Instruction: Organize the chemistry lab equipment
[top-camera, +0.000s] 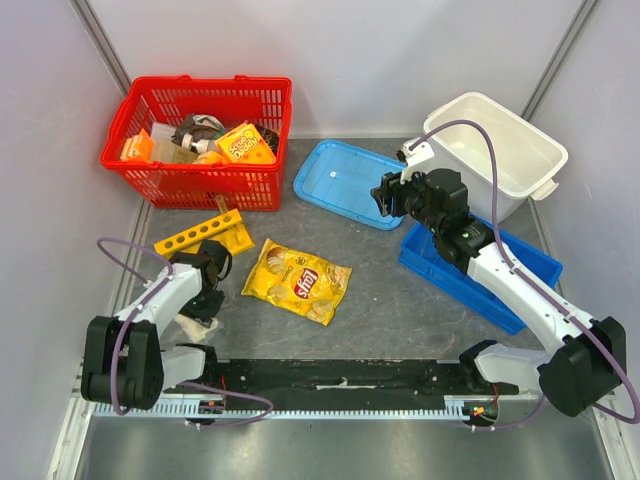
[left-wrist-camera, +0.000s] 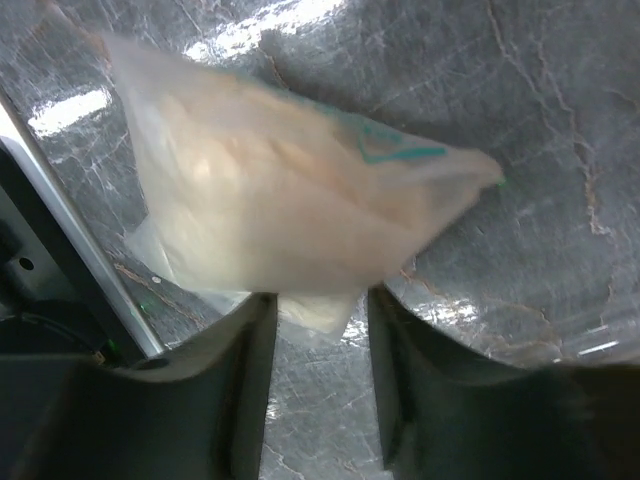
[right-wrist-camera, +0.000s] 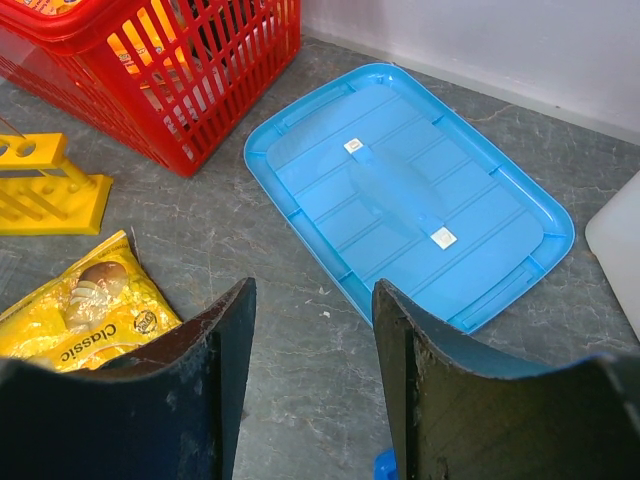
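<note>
Right gripper (right-wrist-camera: 312, 288) is hovering half-open, empty, by blue lid (right-wrist-camera: 410, 190). Left gripper (left-wrist-camera: 320, 298) is gaping around corner of clear bag (left-wrist-camera: 280, 200), not clamping. Yellow tube rack (top-camera: 203, 232) is sitting by red basket (top-camera: 200, 187), chips bag (top-camera: 297, 280) crowding it.

My left arm (top-camera: 160, 296) & right arm (top-camera: 520, 290): white links, black joints, chunky black bases (top-camera: 120, 365). Purple cable (top-camera: 462, 123) loops along each. Left hand (left-wrist-camera: 320, 385): 2 smooth dark-grey fingers (left-wrist-camera: 245, 400). Right hand (right-wrist-camera: 312, 390): fingers blue-black, scuffed w/ pale specks.
</note>
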